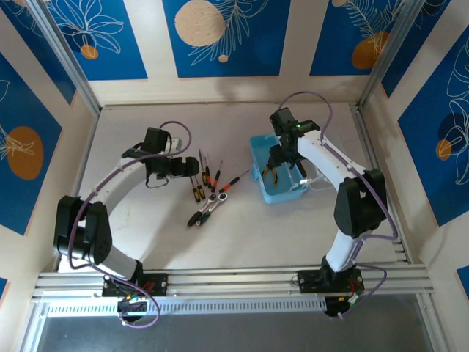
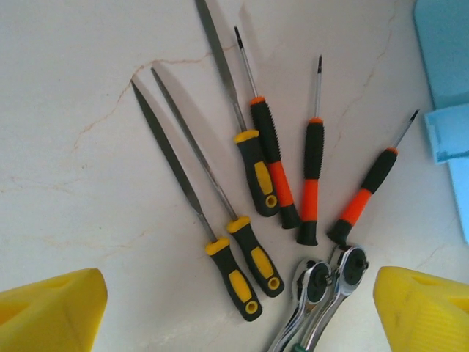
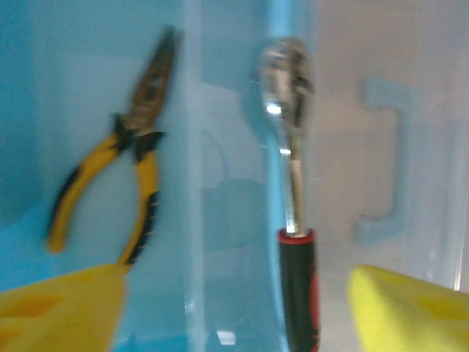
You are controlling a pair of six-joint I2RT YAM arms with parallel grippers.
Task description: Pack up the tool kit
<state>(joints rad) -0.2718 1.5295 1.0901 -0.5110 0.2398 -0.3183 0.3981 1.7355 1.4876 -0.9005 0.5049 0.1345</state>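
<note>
Left pincer (image 1: pixel 187 167) hovers over the desk (image 1: pixel 242 235), well left of the one blue case (image 1: pixel 289 192); right pincer (image 1: pixel 280 163) hangs above that case. On my left wrist view the pincer is spread, and I count three files (image 2: pixel 234 282), three screwdrivers (image 2: pixel 313 180) and two ratchet wrenches (image 2: pixel 314 282) just ahead. On my right wrist view the pincer is spread, with one pliers (image 3: pixel 139 147) and one red-handled ratchet (image 3: pixel 297 286) in the case.

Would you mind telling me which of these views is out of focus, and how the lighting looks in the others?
Right wrist: soft and blurred, the pliers and ratchet smeared at the edges, a bright glint on the ratchet head. Left wrist: sharp, the screwdrivers casting faint soft shadows on the table. Top external: crisp, evenly lit.
</note>
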